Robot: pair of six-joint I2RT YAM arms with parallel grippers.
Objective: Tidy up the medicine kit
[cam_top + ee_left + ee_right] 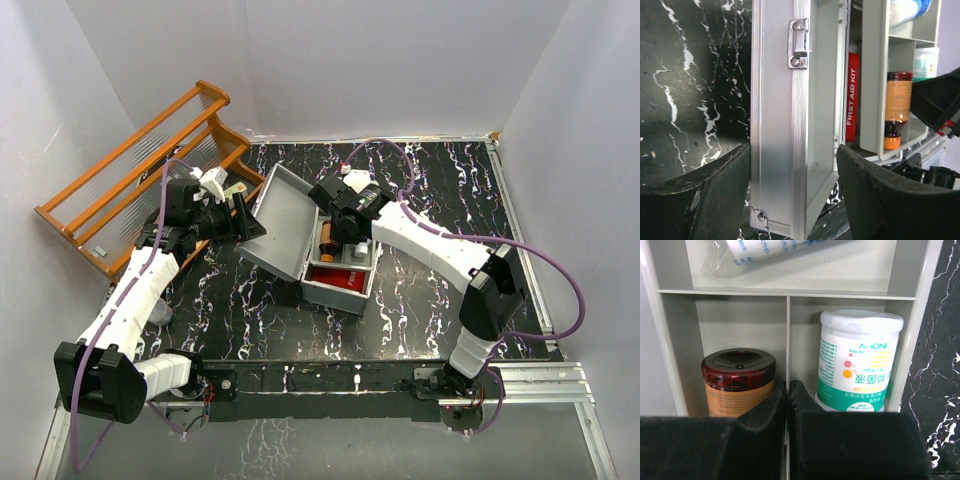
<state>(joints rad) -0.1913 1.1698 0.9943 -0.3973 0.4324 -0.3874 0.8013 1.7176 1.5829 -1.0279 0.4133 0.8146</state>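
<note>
Left end effector (793, 150) grips medicine kit (775, 100) lid; right end effector (787, 386) above.

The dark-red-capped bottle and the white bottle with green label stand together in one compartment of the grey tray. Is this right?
No. The right wrist view shows a divider wall between them: the dark-red-capped bottle stands in the left compartment of the grey tray, the white bottle with green label in the right one.
</note>
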